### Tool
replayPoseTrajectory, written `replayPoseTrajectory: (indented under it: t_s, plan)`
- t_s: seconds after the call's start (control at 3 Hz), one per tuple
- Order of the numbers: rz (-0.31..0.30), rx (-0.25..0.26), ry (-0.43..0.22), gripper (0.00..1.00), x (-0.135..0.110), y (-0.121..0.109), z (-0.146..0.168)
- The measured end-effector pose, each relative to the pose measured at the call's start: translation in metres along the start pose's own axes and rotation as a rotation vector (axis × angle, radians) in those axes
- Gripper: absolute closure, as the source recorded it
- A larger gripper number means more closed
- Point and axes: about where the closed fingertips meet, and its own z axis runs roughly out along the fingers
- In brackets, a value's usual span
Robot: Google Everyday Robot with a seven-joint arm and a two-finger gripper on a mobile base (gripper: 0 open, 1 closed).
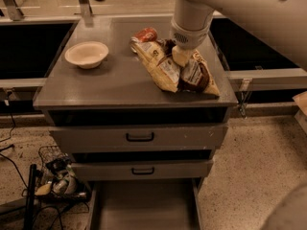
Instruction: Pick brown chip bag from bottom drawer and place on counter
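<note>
Starting on your left, the pale bowl [86, 54] is sitting on the counter [120, 87], well apart from the action, so you're not needing to worry about it. Moving in, the red soda can [145, 34] is lying toward the back, right at the rear-left tip of the brown chip bag [163, 71]; touching or only just beside it, I can't tell. Below, in the middle, the bottom drawer [144, 202] is standing pulled out and showing only bare grey floor.

Now the bag: it's lying flat on the right half of the counter, not in the drawer. Its long axis is running on a diagonal, from the can at the rear left down toward the counter's front-right corner, with the cream half on the left and the dark brown half on the right.

Your gripper [181, 56] is sitting on top of the bag's middle, where cream is meeting brown, with the arm reaching in from the upper right. So the bag is lying directly beneath it, spreading out to both sides. The gripper is still clamping the bag; whether it is starting to let it go, you cannot tell from here.

I'm judging the placing nearly done. You're wanting a straight lift away, since any sideways drag is risking that front-right corner, which is lying close to the edge.
</note>
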Motion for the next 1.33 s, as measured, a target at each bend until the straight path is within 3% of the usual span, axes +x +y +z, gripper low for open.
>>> replayPoseTrajectory:
  t_s: [0.33,1.33]
  plan:
    - [-0.013,-0.028,0.005,1.00,-0.0087,0.0073,0.0208]
    - [-0.013,-0.029,0.006,0.27,-0.0088,0.0076,0.0216]
